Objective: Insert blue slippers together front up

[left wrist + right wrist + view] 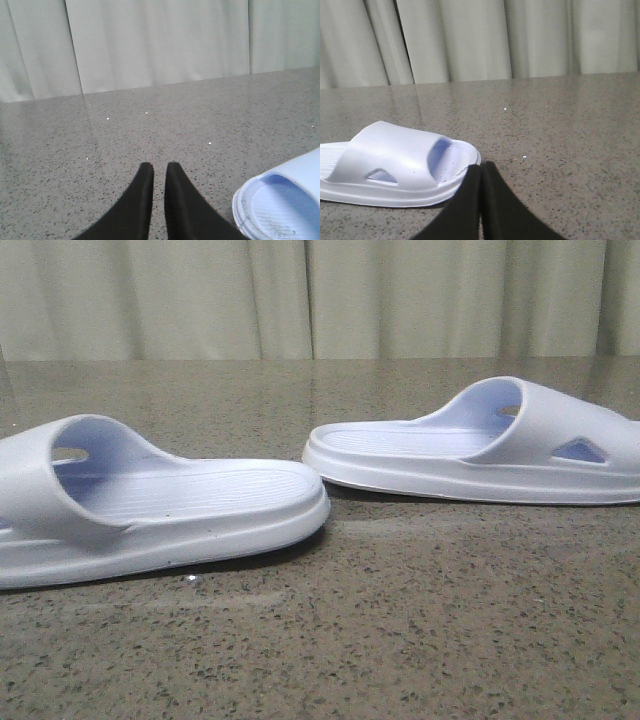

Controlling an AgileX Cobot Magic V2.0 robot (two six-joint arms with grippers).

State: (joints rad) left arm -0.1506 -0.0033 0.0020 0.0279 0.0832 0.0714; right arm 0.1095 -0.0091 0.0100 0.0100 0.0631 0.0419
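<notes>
Two pale blue-white slippers lie sole-down on the speckled stone table [400,640], heels toward each other. The left slipper [180,505] is nearer, its strap at the front view's left edge. The right slipper [480,445] lies farther back, its strap with a triangular cutout at the right. My left gripper [160,167] is shut with only a thin slit and empty; one end of the left slipper [285,200] lies beside it. My right gripper [481,167] is shut and empty, its tips close by the toe of the right slipper [395,162]. Neither gripper shows in the front view.
A pale pleated curtain [320,295] hangs behind the table's far edge. Bare speckled tabletop shows in front of the slippers and between them [320,500].
</notes>
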